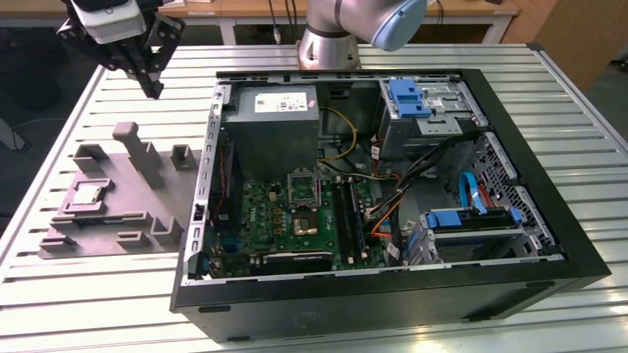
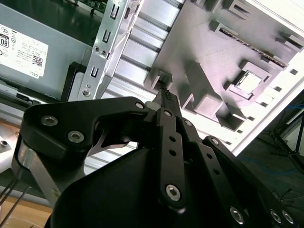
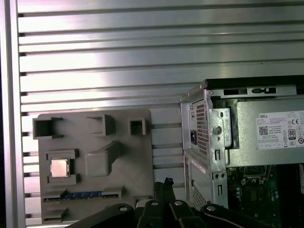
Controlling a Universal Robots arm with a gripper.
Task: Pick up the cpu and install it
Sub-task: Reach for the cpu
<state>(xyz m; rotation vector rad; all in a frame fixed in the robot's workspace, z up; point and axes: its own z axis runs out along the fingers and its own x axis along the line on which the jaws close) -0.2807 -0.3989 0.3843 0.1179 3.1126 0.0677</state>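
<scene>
Our black gripper (image 1: 153,90) hangs above the slatted aluminium table (image 1: 79,309), its fingers pressed together on nothing. It is well apart from the small, square, silvery-topped cpu (image 1: 87,194). We see the cpu lying flat in a recess of the grey plastic fixture plate (image 1: 128,197), on the exterior view's left of the open black computer case (image 1: 393,309).

The hand (image 1: 154,90) hangs high, pinched closed, pointing down
</scene>
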